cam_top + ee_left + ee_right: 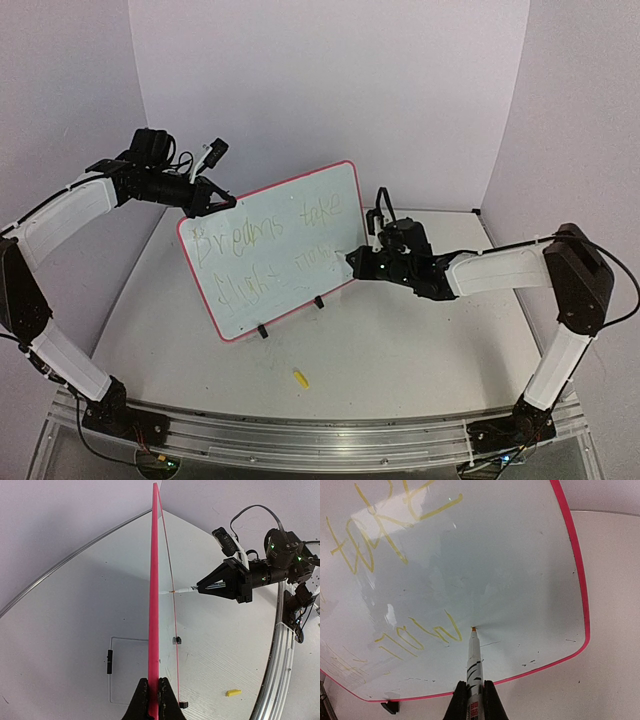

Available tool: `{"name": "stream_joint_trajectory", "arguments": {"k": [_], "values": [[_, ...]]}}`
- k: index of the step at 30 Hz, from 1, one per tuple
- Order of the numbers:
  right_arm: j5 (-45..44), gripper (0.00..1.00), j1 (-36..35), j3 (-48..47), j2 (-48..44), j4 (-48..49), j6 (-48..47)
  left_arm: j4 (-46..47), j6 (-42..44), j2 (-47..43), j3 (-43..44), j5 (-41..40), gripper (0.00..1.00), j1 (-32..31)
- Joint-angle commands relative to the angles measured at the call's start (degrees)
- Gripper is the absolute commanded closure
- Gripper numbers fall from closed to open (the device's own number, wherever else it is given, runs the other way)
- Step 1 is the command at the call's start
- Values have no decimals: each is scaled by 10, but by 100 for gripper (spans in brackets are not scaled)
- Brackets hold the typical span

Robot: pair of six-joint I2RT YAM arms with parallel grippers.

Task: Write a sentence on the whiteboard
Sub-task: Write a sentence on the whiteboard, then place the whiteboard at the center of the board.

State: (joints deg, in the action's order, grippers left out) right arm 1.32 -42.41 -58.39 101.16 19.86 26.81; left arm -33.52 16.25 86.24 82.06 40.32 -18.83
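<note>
The whiteboard (335, 195), white with a pink-red border, stands tilted on the table and carries two lines of yellow handwriting. My left gripper (202, 208) is shut on its upper left corner; in the left wrist view the board's pink edge (154, 595) runs up from between the closed left gripper (153, 679). My right gripper (351, 260) is shut on a white marker (475, 655), gripped low on the barrel by the right gripper (475, 682). The marker's orange tip touches the whiteboard (520, 570) just right of the last yellow stroke. The marker (184, 589) also meets the board from the right.
A small yellow cap (301, 378) lies on the table in front of the board, also seen as the cap (233, 692). Two black clip feet (263, 331) (319, 301) hold the board's lower edge. A metal rail (320, 432) lines the near edge; walls close the back and sides.
</note>
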Motion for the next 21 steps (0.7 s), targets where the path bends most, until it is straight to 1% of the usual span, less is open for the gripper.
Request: {"name": "stream_joint_trajectory", "arguments": {"k": [1, 8, 13, 17, 21], "values": [[-5, 100, 5, -21, 9, 19, -4, -82, 35, 38, -38, 15, 100, -32], [-1, 100, 5, -8, -12, 16, 0, -77, 32, 33, -40, 6, 100, -32], [-9, 100, 5, 21, -76, -29, 0, -64, 24, 24, -45, -11, 99, -32], [-27, 100, 5, 46, -138, -73, -4, -45, 13, 12, -51, -23, 89, -32], [-40, 100, 5, 61, -185, -106, -11, -27, 5, -5, -60, -31, 75, -32]]}}
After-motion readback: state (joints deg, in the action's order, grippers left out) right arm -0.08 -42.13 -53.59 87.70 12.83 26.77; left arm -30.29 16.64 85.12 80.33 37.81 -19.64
